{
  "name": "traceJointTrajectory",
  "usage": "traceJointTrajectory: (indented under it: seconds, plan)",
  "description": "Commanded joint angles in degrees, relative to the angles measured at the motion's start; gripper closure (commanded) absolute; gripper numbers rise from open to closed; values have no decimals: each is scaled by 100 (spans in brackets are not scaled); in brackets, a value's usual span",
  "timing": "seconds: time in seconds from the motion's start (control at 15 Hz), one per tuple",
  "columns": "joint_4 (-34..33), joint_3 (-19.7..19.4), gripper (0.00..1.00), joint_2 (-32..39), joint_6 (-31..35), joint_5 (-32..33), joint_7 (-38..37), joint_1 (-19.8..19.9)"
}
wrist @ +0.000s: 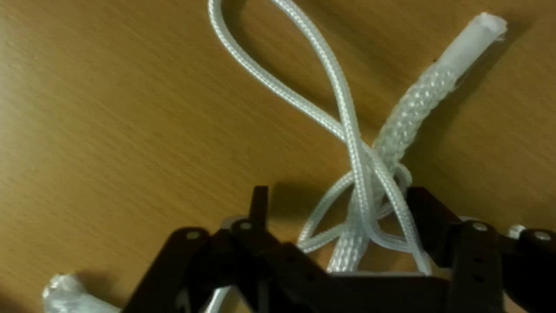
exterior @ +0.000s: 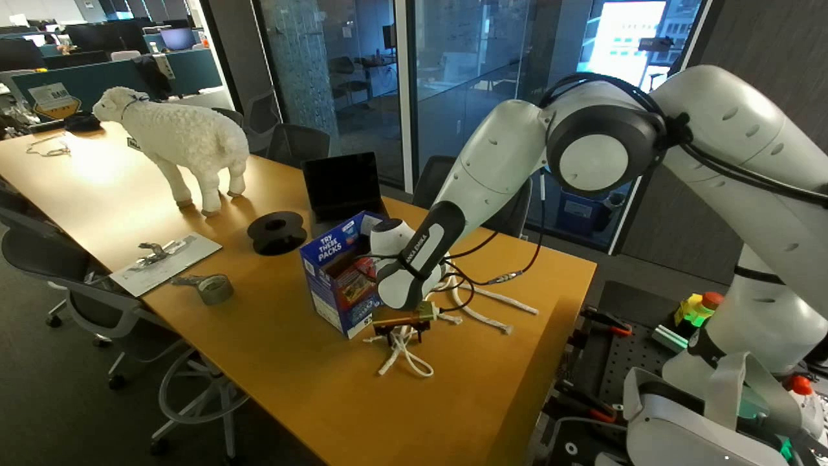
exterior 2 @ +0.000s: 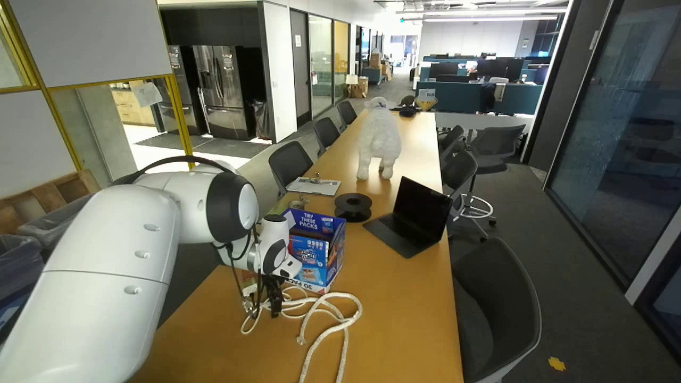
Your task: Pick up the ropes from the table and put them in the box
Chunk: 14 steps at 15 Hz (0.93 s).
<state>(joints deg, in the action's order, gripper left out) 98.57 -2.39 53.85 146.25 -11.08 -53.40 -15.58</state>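
The gripper (wrist: pixel 339 193) is held low over the table (wrist: pixel 108 130), its fingers (wrist: pixel 259 206) spread well apart with nothing clamped between the tips. Part of the ropes (wrist: pixel 355 143) is straddled: in the wrist view a thick cord (wrist: pixel 404 119), crossed by thinner looping strands, is framed in the gap, nearer the finger at the picture's right. The cord's long axis is tilted from lower left to upper right, steeply across the line joining the fingertips; whether either finger is touched by a strand cannot be told. With that lie, the cord can probably be pinched across its width by straight closing, with no turn of the wrist called for, though the thin loop (wrist: pixel 278 86) spread toward the upper left may be left trailing. Just beside the gripper, the blue box (exterior: pixel 326 294) is set upright with its mouth facing up, so a lift above its rim will likely be needed before a short sideways carry. Farther out, more lengths (exterior 2: pixel 346 323) are strewn on the table in both exterior views; whether they belong to the same cords cannot be told.
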Motion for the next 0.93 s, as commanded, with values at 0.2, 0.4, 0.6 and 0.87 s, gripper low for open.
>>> traceJointTrajectory:
  seconds: [0.2,0.4,0.6,0.87]
  plan:
    - [-142,-88,71,72,145,130,-44,-100]
    - [-15,-118,93,-80,126,144,-42,-92]
    - [215,-161,100,-275,129,172,-5,-71]
    - [859,-554,96,-1075,37,512,-24,-154]
